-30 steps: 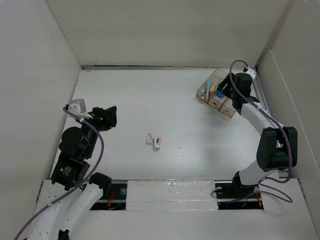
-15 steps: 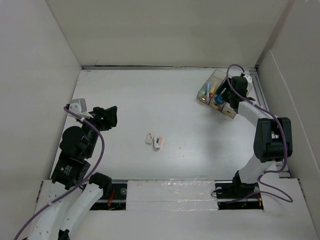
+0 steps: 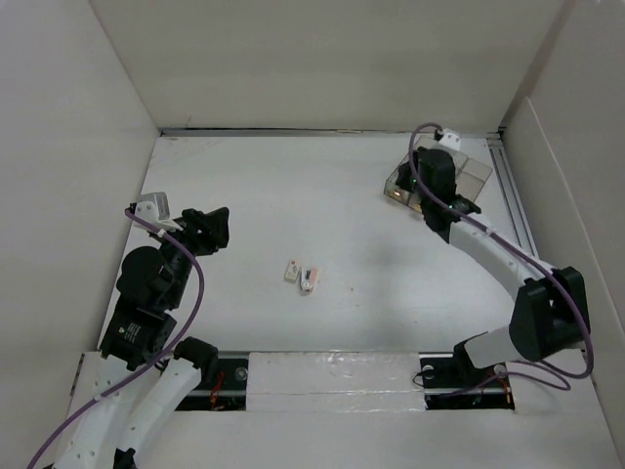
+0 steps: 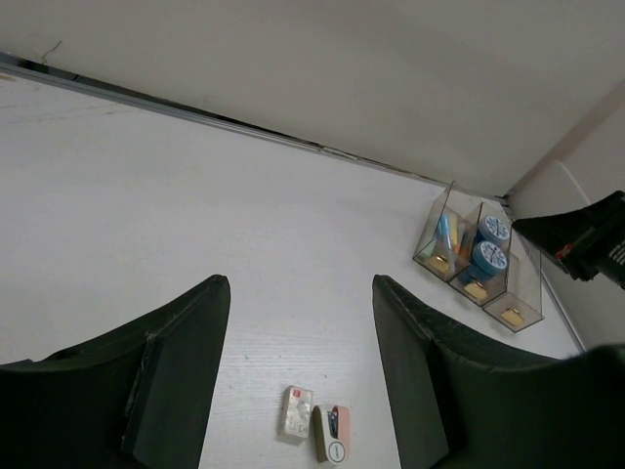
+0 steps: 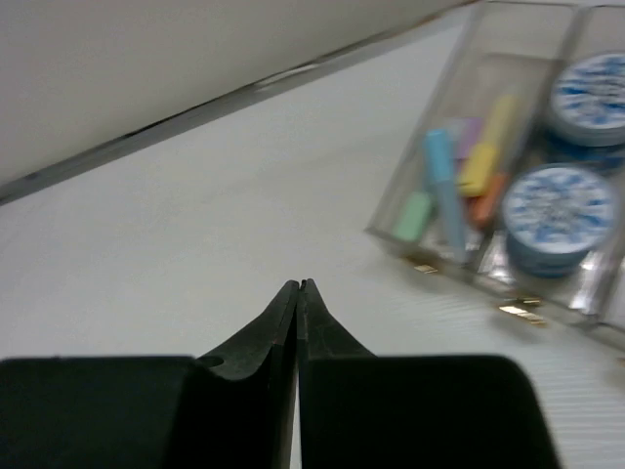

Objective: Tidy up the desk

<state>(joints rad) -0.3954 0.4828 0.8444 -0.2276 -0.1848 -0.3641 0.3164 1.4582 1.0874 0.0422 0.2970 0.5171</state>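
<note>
My left gripper (image 4: 300, 285) hangs with its fingers spread wide over the left side of the white surface (image 3: 293, 195). My right gripper (image 5: 298, 286) is pressed together at the far right, beside the clear three-compartment tray (image 4: 516, 293). A small white packet (image 3: 291, 271) lies mid-surface.

No text, label or number is legible on anything here.

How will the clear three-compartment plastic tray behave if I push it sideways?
Likely slides rather than tips: the clear three-compartment plastic tray sits low and flat on the smooth white desk. The round blue rolls and coloured pens inside look loose, so may shift.
</note>
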